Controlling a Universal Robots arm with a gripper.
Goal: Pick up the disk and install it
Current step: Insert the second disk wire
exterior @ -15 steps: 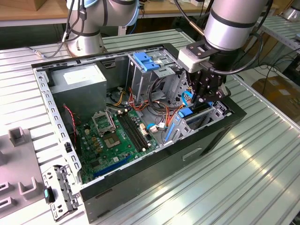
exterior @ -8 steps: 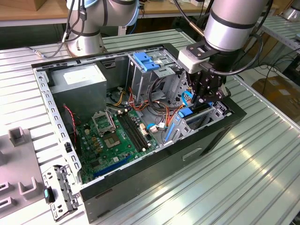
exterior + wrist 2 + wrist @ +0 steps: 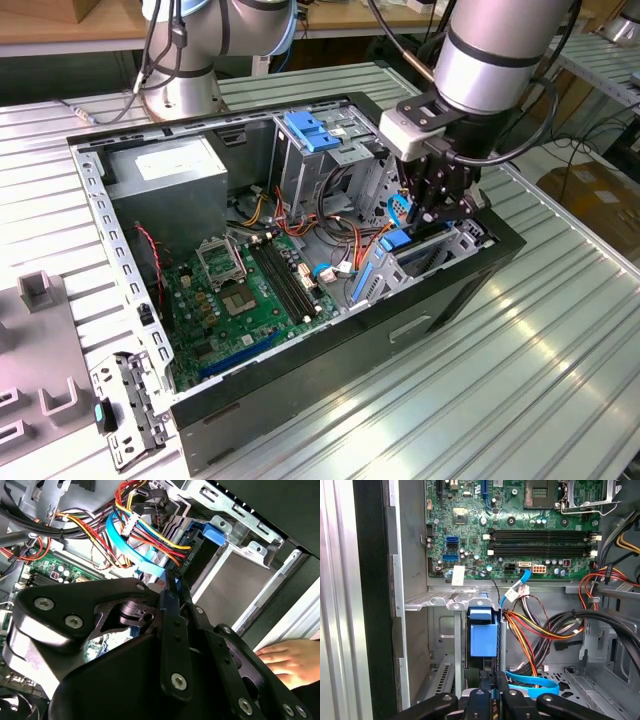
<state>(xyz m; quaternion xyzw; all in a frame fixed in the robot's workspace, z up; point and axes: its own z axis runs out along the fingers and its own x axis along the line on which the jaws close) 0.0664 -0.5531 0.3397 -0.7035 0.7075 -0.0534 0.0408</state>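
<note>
The disk [image 3: 483, 637] stands on edge in the lower drive bay of the open computer case [image 3: 330, 370], with its blue plastic end [image 3: 216, 534] showing between the silver bay walls. In the exterior view that blue end [image 3: 396, 241] sits at the case's near right corner. My gripper [image 3: 428, 212] hangs just above the bay, fingers drawn together to a narrow point [image 3: 172, 582] with nothing wide between them. In the first wrist view the gripper [image 3: 493, 687] lines up with the disk's slot. I cannot tell whether the tips touch the disk.
Bundled cables [image 3: 540, 630] and a light-blue flat cable [image 3: 532, 685] crowd the bay's side. The motherboard [image 3: 250, 290], grey power-supply box [image 3: 170, 170] and blue-handled drive cage [image 3: 312, 132] lie inside the case. A person's hand [image 3: 290, 660] rests by the case edge. Grey fixtures [image 3: 40, 350] stand at the exterior view's left.
</note>
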